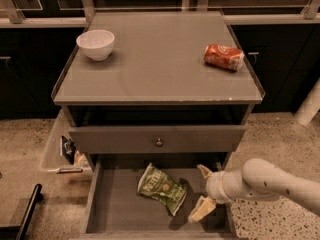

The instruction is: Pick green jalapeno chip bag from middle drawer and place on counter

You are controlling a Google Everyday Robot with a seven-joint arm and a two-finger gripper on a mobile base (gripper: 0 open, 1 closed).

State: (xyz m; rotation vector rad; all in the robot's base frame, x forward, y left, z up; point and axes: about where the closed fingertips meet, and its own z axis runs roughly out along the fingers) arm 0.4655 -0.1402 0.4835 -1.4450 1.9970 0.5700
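The green jalapeno chip bag [161, 188] lies crumpled on the floor of the open middle drawer [115, 209], near its centre. My gripper [201, 191] is inside the drawer at its right side, just right of the bag and apart from it. Its two cream fingers [201, 210] are spread open and hold nothing. The arm reaches in from the lower right. The counter [160, 59] is the grey top above the drawers.
A white bowl [95, 44] stands at the counter's back left. An orange-red soda can [223, 57] lies on its right side. A closed drawer front with a round knob [159, 142] sits above the open drawer. A clear bin [60, 146] hangs at the cabinet's left.
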